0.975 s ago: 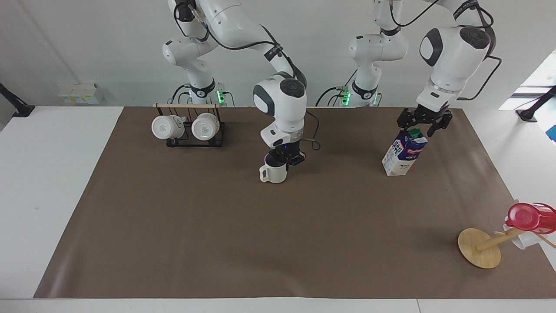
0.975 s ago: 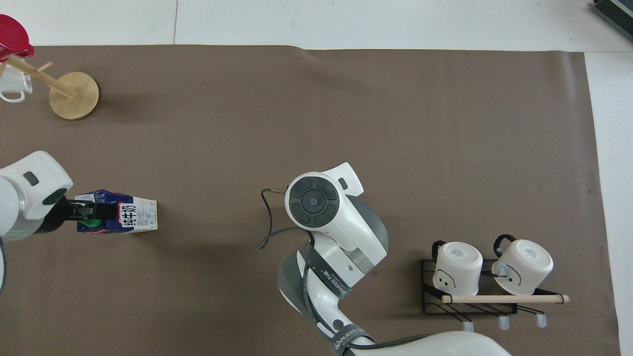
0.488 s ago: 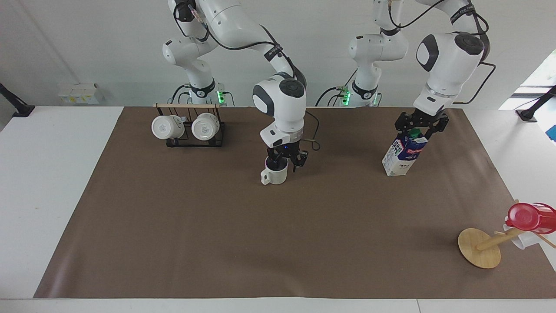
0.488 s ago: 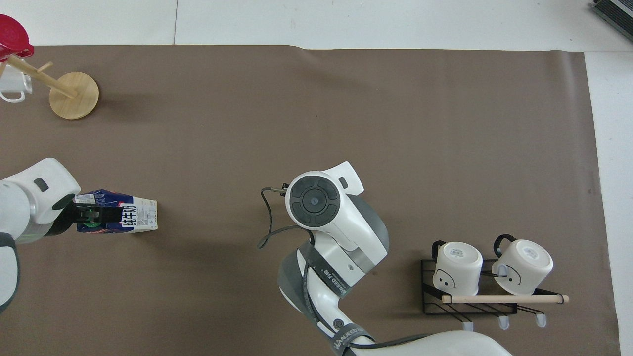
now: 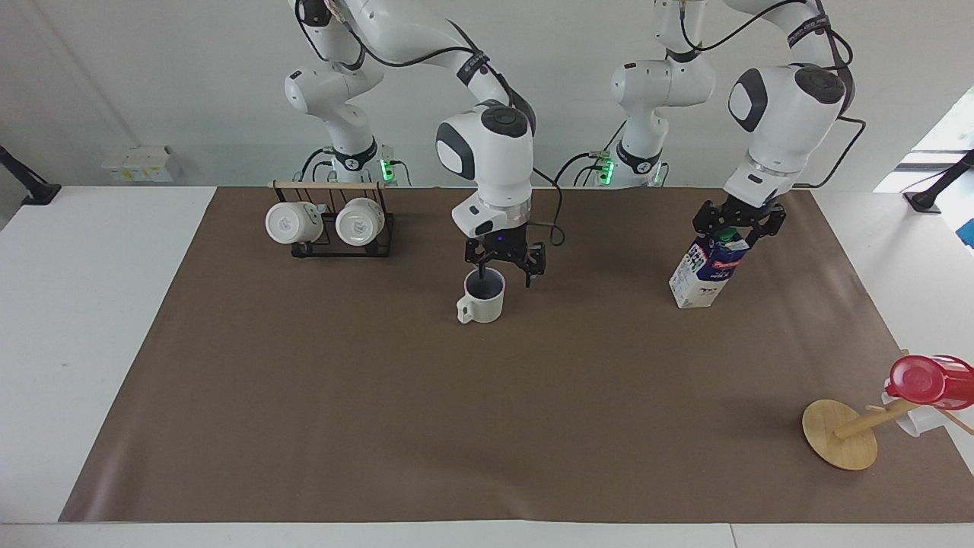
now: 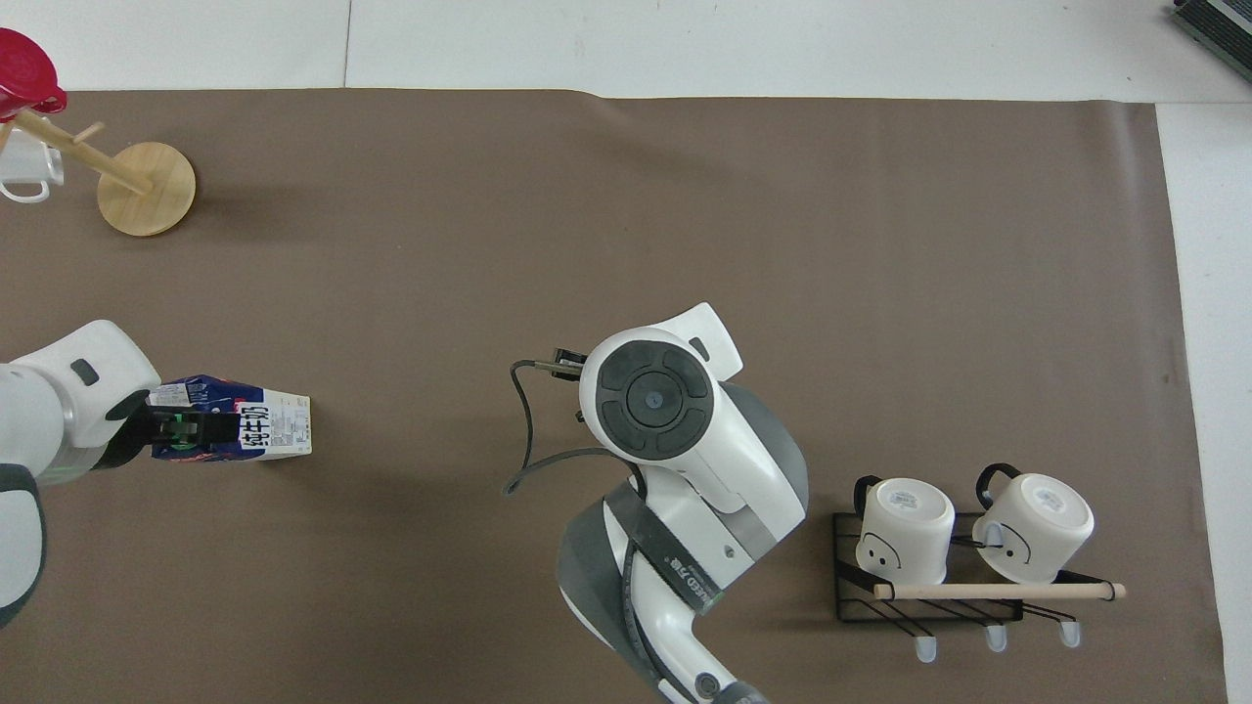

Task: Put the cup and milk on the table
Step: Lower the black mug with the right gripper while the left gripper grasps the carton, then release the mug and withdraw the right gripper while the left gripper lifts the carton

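Observation:
The cup point(image 5: 482, 301) stands upright on the brown paper of the table point(image 5: 380, 396), midway along it, handle toward the right arm's end. My right gripper point(image 5: 504, 277) is open just above the cup's rim, one fingertip point(image 5: 481, 275) over its dark inside. In the overhead view the right arm's wrist hides both. The milk point(image 5: 705, 272) stands on the paper toward the left arm's end and also shows in the overhead view point(image 6: 266, 434). My left gripper point(image 5: 732, 228) is at the carton's top, around the green cap, and shows there from overhead too point(image 6: 178, 430).
A black rack point(image 5: 342, 245) with two white mugs point(image 5: 292, 222) stands near the robots toward the right arm's end. A wooden mug tree point(image 5: 838, 435) with a red cup point(image 5: 927, 379) stands at the corner farthest from the robots, toward the left arm's end.
My right gripper has opened, let go of the cup's rim and risen a little. The cup stays on the paper. My left arm has shifted slightly at the carton's top; the carton has not moved.

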### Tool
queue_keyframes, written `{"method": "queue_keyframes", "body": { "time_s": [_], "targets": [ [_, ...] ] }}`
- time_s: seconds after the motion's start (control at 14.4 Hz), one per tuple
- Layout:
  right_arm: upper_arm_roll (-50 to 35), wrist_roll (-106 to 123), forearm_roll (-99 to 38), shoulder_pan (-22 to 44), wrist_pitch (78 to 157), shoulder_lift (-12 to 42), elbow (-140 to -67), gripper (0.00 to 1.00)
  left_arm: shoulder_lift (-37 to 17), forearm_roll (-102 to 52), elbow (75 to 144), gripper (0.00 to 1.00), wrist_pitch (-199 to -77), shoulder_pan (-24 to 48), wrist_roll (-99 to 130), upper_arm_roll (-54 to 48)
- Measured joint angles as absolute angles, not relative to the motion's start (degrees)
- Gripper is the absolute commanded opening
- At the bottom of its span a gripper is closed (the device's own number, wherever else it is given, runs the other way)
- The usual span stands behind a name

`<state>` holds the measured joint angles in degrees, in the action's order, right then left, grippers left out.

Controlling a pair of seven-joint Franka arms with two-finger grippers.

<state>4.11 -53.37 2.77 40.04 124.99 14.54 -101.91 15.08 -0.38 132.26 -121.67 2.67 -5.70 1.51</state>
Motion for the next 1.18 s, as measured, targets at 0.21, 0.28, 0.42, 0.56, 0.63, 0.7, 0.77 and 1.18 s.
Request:
{"method": "queue_keyframes", "body": {
  "time_s": [0.21, 0.28, 0.42, 0.56, 0.63, 0.7, 0.77, 1.18],
  "targets": [
    [4.2, -49.4, 2.2, 37.4, 118.7, 9.1, -101.9, 1.00, 15.1, -0.4, 132.3, 0.67, -121.7, 2.7, -5.7, 1.5],
    [4.2, -47.8, 2.1, 36.4, 116.7, 7.7, -101.9, 1.00, 15.1, -0.4, 132.3, 0.64, -121.7, 2.7, -5.7, 1.5],
    [4.2, -44.5, 2.1, 34.1, 113.4, 5.7, -101.9, 1.00, 15.1, -0.4, 132.3, 0.56, -121.7, 2.7, -5.7, 1.4],
    [4.3, -41.4, 2.0, 31.7, 109.9, 4.5, -102.0, 1.00, 15.1, -0.4, 132.3, 0.51, -121.6, 2.7, -5.7, 1.4],
    [4.3, -39.9, 2.0, 30.4, 108.0, 4.0, -102.0, 1.00, 15.1, -0.4, 132.3, 0.50, -121.6, 2.7, -5.7, 1.4],
    [4.4, -38.1, 2.0, 29.0, 106.3, 3.6, -102.0, 1.00, 15.1, -0.4, 132.3, 0.50, -121.6, 2.7, -5.7, 1.4],
    [4.4, -36.0, 2.0, 27.5, 104.5, 3.1, -102.1, 1.00, 15.1, -0.4, 132.3, 0.48, -121.4, 2.7, -5.7, 1.4],
    [4.6, -22.7, 1.9, 16.8, 100.1, -0.2, -102.1, 1.00, 15.0, -0.4, 126.6, 0.45, -115.7, 3.4, -2.1, 0.7]
  ]
}}
